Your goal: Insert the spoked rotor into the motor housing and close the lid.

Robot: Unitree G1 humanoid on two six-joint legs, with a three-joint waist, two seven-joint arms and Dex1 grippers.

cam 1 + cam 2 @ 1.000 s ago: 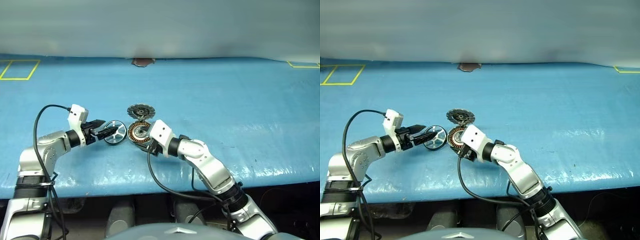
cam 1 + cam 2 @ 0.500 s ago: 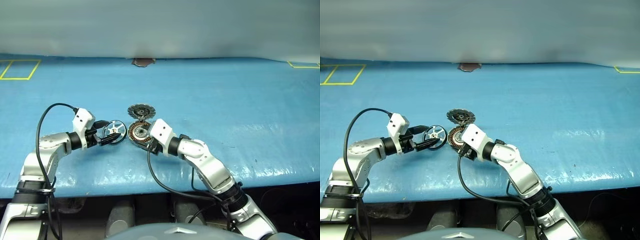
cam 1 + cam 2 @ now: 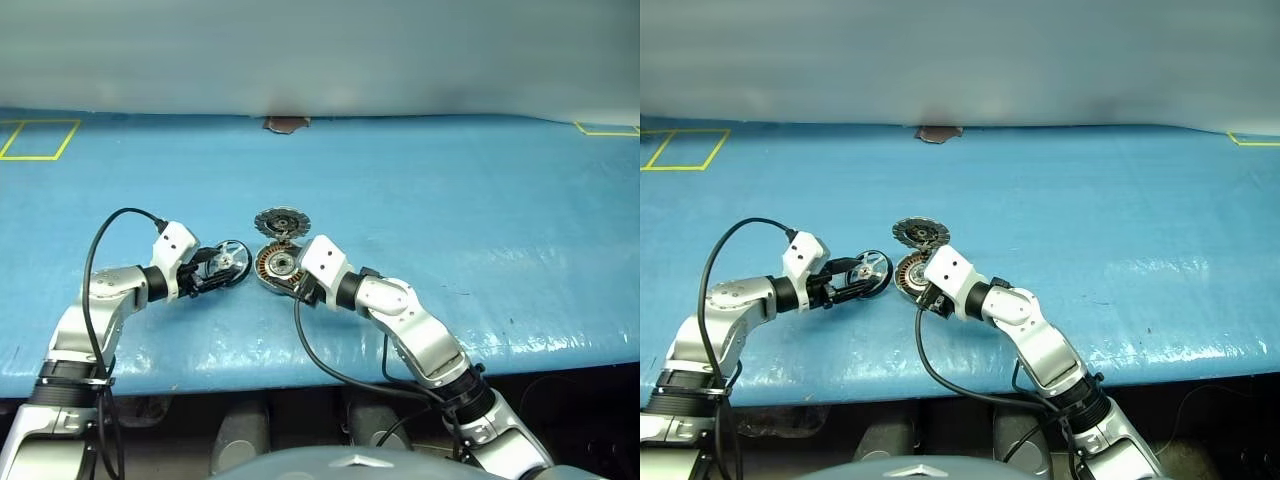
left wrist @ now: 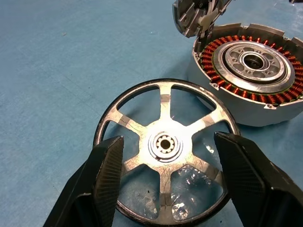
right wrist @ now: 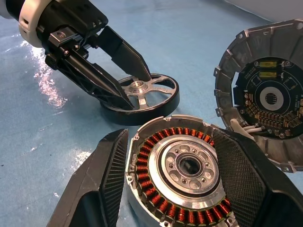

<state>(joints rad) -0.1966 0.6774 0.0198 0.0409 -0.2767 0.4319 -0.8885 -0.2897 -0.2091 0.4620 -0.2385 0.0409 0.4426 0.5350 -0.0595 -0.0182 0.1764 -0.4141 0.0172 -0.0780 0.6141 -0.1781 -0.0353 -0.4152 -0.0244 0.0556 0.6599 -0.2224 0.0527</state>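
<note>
housing: short round silver motor housing (image 5: 182,170) with copper windings, flat on blue counter (image 3: 450,200) | rotor: shiny spoked silver rotor (image 4: 165,149) flat just left of housing | lid: ribbed grey disc lid (image 5: 265,101) hinged open behind housing | left gripper (image 4: 165,177): straddling rotor, grip unclear | right gripper (image 5: 170,175): part open beside housing

Left gripper (image 3: 862,277) at spoked rotor (image 3: 872,273) — motor housing (image 3: 910,272) beside, lid (image 3: 921,234) open.

One spoked rotor (image 4: 164,149), one motor housing (image 5: 179,172), one lid (image 5: 262,123)
</note>
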